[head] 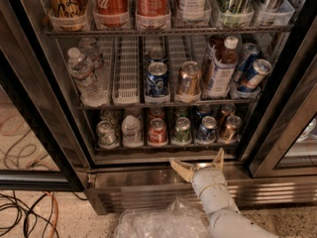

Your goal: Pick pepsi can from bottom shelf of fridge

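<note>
The pepsi can [207,129] is blue with a silver top. It stands upright on the bottom shelf [163,147] of the fridge [148,195], second from the right, between a green can [182,130] and a copper-brown can [230,128]. My gripper [196,158] is open, with pale fingers spread wide. It is just below and in front of the shelf's front edge, slightly left of the pepsi can, and touches nothing. The white arm comes up from the bottom right.
A red can [157,131], a clear plastic bottle and a greenish can [105,133] fill the shelf's left lanes. The rack above holds water bottles [86,71], another blue can [157,79] and more drinks. A crumpled plastic bag [163,224] and cables [25,217] lie on the floor.
</note>
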`<act>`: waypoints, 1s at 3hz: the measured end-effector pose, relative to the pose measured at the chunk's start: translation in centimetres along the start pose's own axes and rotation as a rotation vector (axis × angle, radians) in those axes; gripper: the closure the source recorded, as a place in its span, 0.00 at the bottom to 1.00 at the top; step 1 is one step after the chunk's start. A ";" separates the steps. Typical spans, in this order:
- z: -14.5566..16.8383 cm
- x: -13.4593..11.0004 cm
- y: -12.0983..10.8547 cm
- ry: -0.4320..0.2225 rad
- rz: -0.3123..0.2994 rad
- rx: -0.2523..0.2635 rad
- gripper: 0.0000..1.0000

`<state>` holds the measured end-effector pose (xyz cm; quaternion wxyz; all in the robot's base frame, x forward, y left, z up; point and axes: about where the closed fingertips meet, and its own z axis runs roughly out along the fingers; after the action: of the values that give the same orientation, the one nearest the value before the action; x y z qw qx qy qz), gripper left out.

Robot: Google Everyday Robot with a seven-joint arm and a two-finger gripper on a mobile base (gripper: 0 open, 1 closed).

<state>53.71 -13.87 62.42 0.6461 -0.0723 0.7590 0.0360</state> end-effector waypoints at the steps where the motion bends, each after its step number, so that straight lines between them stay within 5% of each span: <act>1: 0.8 0.2 -1.0 -0.017 -0.008 0.038 0.00; 3: 3.1 1.0 -5.4 -0.065 -0.039 0.154 0.00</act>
<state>57.41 -18.76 61.15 0.6745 -0.0358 0.7367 -0.0330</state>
